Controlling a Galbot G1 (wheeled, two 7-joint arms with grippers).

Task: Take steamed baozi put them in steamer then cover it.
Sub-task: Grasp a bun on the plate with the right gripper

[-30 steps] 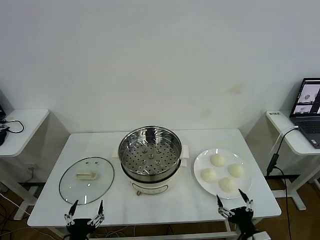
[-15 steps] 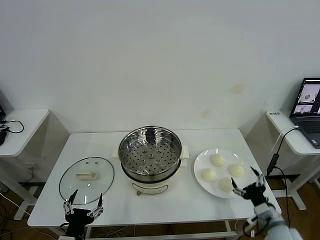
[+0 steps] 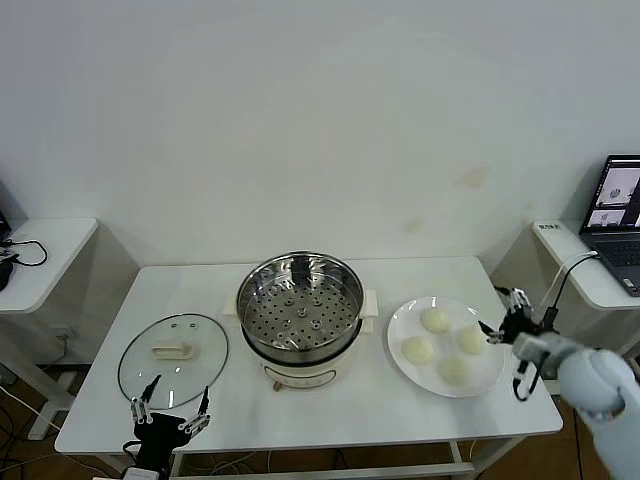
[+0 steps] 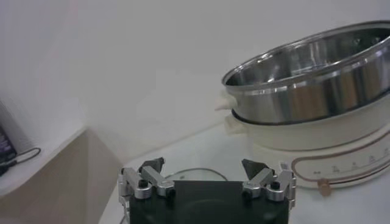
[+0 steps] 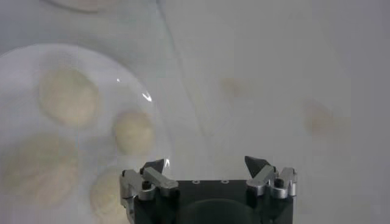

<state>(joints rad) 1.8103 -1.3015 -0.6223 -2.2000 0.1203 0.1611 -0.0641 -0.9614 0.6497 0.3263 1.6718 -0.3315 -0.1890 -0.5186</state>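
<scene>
A white desk (image 3: 200, 290) carries three groups of things in a row. At its centre stands the steamer (image 3: 300, 315), a shiny steel pot on a cream base, its perforated tray bare and uncovered. At 9 o'clock from the steamer, near the desk's left end, the cover (image 3: 173, 360) lies flat with its cream bar handle up. At 3 o'clock from the steamer sits a white plate (image 3: 400, 330) holding the four steamed baozi (image 3: 436, 320), all apart from the pot.

The right end effector (image 3: 505, 322) hangs at the plate's 3 o'clock rim, just beside the nearest bun, its fingers spread wide and holding nothing. In the right wrist view the same end effector (image 5: 207, 176) shows its two fingertips well apart above the desk, with the plate and buns off to one side.

The left end effector (image 3: 170, 415) waits at the desk's front edge, at 6 o'clock from the cover, fingers wide and empty; the left wrist view shows them spread, with the steamer's wall (image 4: 317, 91) beyond.

A laptop (image 3: 620, 225) sits on a side table at the far right.
</scene>
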